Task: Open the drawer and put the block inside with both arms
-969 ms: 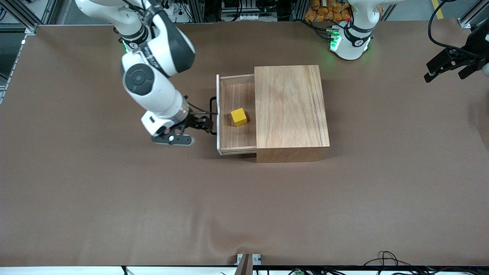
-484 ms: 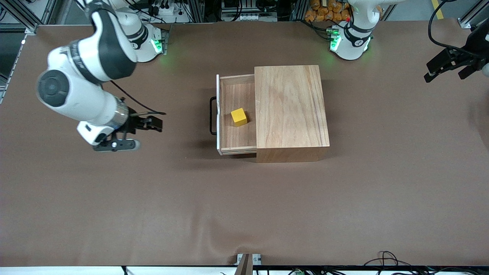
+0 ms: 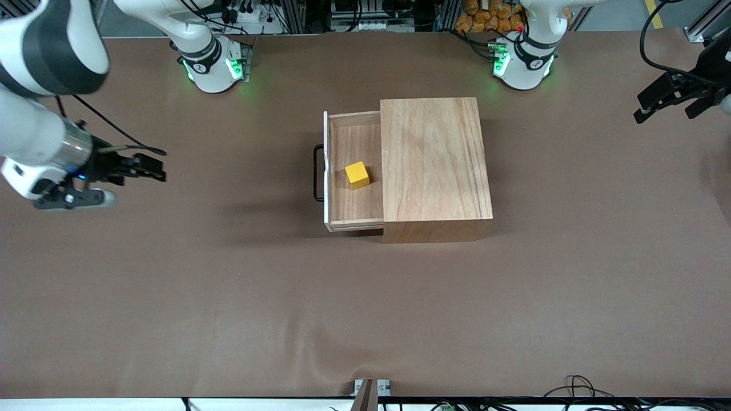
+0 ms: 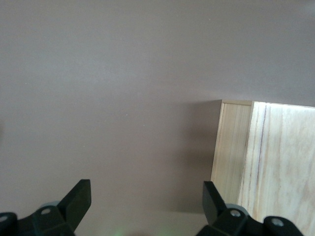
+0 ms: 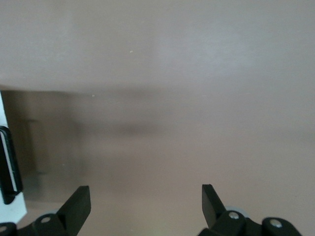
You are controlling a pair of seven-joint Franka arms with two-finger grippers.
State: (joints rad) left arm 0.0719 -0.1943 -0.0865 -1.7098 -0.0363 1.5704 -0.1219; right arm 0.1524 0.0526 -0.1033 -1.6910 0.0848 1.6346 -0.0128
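The drawer [image 3: 354, 202] stands pulled out of the wooden box [image 3: 434, 160] toward the right arm's end of the table. The yellow block [image 3: 357, 174] rests on the drawer's floor. The black wire handle [image 3: 317, 172] on the white-edged front panel is free. My right gripper [image 3: 155, 169] is open and empty above bare table, well away from the handle; the right wrist view shows the right gripper [image 5: 146, 196] with the handle [image 5: 7, 164] at the picture's edge. My left gripper [image 3: 665, 114] waits open at the left arm's end. The left wrist view shows the left gripper [image 4: 146, 196] and a corner of the box [image 4: 268, 157].
The brown table mat [image 3: 365, 308] spreads wide on all sides of the box. Both green-lit arm bases [image 3: 212, 68] [image 3: 522, 63] stand along the edge farthest from the front camera. Cables lie at the edge nearest that camera [image 3: 577, 388].
My right gripper has drawn back from the drawer's handle toward the right arm's end of the table, staying open. Drawer, block and left arm have not moved.
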